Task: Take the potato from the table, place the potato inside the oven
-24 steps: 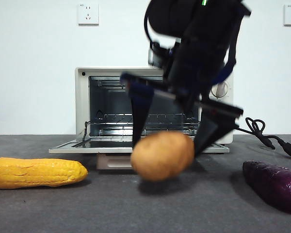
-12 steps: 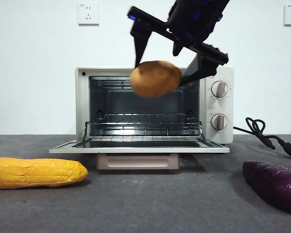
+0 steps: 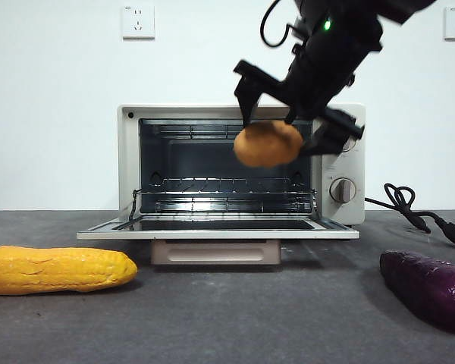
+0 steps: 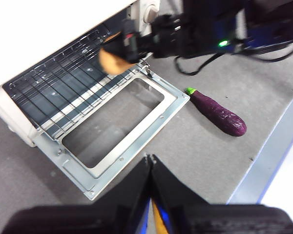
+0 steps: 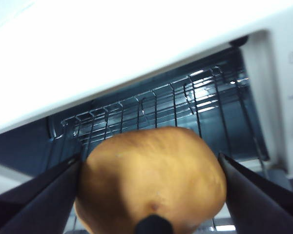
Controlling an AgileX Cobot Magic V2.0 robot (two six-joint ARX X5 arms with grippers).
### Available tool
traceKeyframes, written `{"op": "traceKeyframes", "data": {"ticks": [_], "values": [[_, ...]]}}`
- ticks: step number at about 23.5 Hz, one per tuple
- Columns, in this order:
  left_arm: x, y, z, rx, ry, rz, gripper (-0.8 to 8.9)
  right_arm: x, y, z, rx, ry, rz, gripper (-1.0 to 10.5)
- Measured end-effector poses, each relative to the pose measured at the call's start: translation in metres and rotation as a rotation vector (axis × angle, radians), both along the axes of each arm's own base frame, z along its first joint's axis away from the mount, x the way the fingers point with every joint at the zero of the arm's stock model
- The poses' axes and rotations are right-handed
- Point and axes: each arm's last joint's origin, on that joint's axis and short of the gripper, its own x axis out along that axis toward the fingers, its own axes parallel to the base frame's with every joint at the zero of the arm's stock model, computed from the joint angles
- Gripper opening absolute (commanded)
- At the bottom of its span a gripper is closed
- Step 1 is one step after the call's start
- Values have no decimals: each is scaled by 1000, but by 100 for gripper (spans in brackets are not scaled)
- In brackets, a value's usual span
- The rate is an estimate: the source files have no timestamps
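My right gripper [image 3: 288, 125] is shut on the tan-orange potato [image 3: 268, 144] and holds it in the air at the upper right of the oven's open mouth. The right wrist view has the potato [image 5: 151, 180] filling the space between the two jaws, with the wire rack [image 5: 156, 114] just beyond it. The cream-white oven [image 3: 129, 152] stands at the back of the table [image 3: 227, 318] with its door [image 3: 216, 227] folded down flat. From high above, the left wrist view looks down on the oven [image 4: 63, 112], the potato [image 4: 112, 61] and the right arm. My left gripper [image 4: 150, 158] is shut on nothing.
A yellow corn cob [image 3: 57, 269] lies at the front left of the table. A dark purple eggplant [image 3: 428, 288] lies at the front right, also seen as the purple eggplant [image 4: 217, 112]. A black power cord [image 3: 417, 212] trails right of the oven.
The right gripper lifted the potato off the table, then carried it right and a little down, away from the camera, to the oven's opening.
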Motion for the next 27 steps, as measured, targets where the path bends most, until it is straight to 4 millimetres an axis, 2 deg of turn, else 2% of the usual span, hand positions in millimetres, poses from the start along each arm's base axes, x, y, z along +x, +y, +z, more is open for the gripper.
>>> {"op": "traceKeyframes", "data": {"ticks": [6, 8, 10, 13, 14, 15, 27], "values": [[-1, 0, -1, 9, 17, -4, -8, 13, 4, -23, -6, -10, -41, -15], [-2, 0, -2, 11, 20, -3, -8, 15, 4, -28, -13, -5, -54, 16], [-1, 0, -2, 11, 20, -4, -8, 17, 3, -29, -10, -11, -59, 111], [-2, 0, -2, 11, 21, -6, -8, 17, 3, -28, -8, -15, -60, 436], [-2, 0, -2, 11, 20, -7, -8, 18, 2, -28, -3, -19, -58, 517], [-2, 0, -2, 11, 21, -7, -8, 18, 1, -28, -2, -21, -61, 539], [-3, 0, -3, 25, 33, -12, -7, 21, -1, -26, 10, -38, -70, 541]]}}
